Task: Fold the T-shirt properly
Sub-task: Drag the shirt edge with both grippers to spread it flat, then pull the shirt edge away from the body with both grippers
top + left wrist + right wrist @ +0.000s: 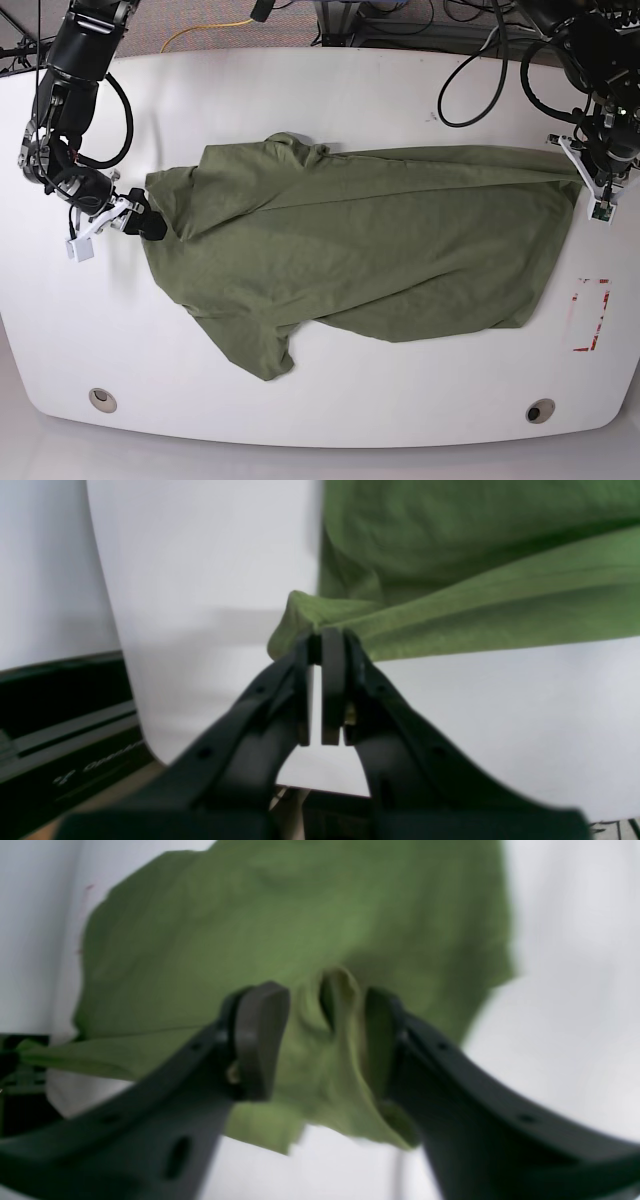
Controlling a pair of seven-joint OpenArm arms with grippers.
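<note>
The olive-green T-shirt (360, 250) lies spread and wrinkled across the white table (330, 400), with a sleeve pointing to the front edge. My left gripper (588, 172) is at the shirt's right end. In the left wrist view it (320, 642) is shut on a pinched corner of the T-shirt (475, 580), which stretches away from it. My right gripper (150, 226) is at the shirt's left edge. In the right wrist view it (325, 1035) is open, with its fingers on either side of a raised fold of the T-shirt (300, 915).
A red rectangle mark (592, 315) is on the table at the right. Two round holes (100, 398) (540, 410) sit near the front edge. Cables (480, 60) lie at the back. Dark equipment (65, 730) shows beyond the table edge.
</note>
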